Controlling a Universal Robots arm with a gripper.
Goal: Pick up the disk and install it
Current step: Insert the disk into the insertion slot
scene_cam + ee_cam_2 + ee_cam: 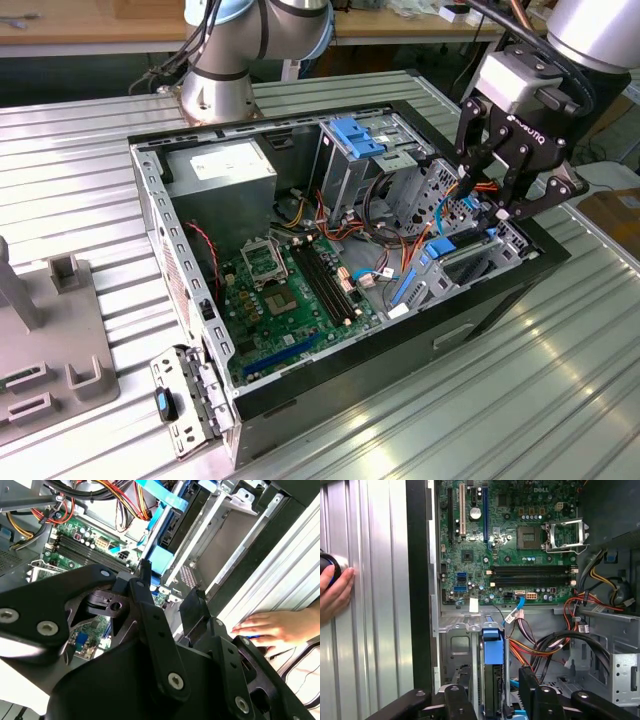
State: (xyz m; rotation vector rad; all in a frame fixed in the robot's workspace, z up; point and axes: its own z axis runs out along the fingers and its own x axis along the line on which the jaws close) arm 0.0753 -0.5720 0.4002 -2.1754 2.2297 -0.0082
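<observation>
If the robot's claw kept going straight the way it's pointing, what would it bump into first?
Probably the disk, standing on edge in its bay, right in line with the open gripper. How far off it is, I can't tell.

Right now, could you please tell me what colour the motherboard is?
The motherboard is green; first wrist view shows it best.
</observation>
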